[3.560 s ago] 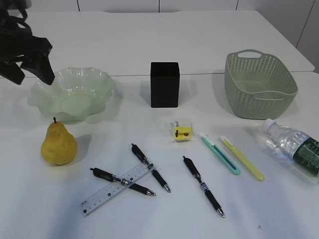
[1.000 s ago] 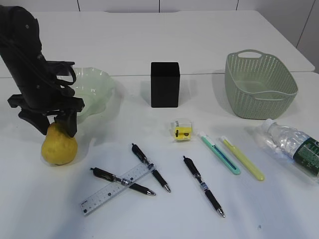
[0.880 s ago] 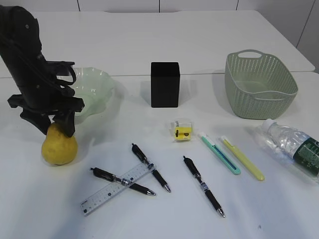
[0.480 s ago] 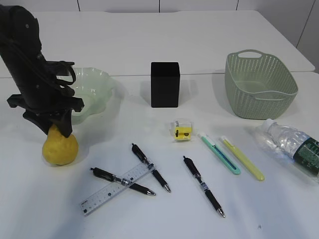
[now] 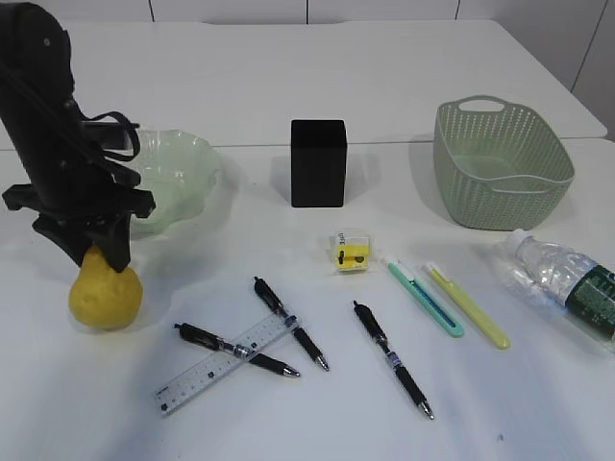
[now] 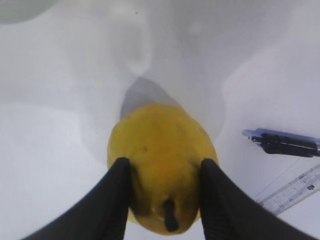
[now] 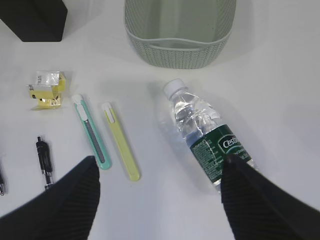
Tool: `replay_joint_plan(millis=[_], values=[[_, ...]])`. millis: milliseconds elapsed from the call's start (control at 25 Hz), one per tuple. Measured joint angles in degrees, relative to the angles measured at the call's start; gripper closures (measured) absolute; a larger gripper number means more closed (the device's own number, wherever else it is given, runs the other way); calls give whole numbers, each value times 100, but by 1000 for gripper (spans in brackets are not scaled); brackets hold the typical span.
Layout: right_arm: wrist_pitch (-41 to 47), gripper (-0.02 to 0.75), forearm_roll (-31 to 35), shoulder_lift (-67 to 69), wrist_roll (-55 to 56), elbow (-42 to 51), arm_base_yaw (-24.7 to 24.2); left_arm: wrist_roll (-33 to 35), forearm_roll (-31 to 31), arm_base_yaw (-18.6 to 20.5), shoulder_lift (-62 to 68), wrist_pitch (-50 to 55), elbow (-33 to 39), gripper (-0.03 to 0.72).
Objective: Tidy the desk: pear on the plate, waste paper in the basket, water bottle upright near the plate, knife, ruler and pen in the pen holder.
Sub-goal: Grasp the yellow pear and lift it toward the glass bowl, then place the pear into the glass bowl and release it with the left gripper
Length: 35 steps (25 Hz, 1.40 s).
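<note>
The left gripper (image 6: pixel 165 192) pinches the smooth yellow pear (image 5: pixel 105 295) at its neck, just in front of the ruffled glass plate (image 5: pixel 183 173). The right gripper (image 7: pixel 160 192) hangs spread.

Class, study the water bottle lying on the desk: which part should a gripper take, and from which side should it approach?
Grip the water bottle across its labelled middle, coming from above. It lies on its side, cap toward the basket, so its round body is exposed on top and bare desk flanks both sides for the fingers.
</note>
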Motion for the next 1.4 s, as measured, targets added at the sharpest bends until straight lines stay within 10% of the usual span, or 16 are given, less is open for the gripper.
replay_joint_plan(millis=[1400], values=[[90, 181, -30, 0, -8, 0, 0, 0, 193, 617, 1225, -1132, -2755, 409]])
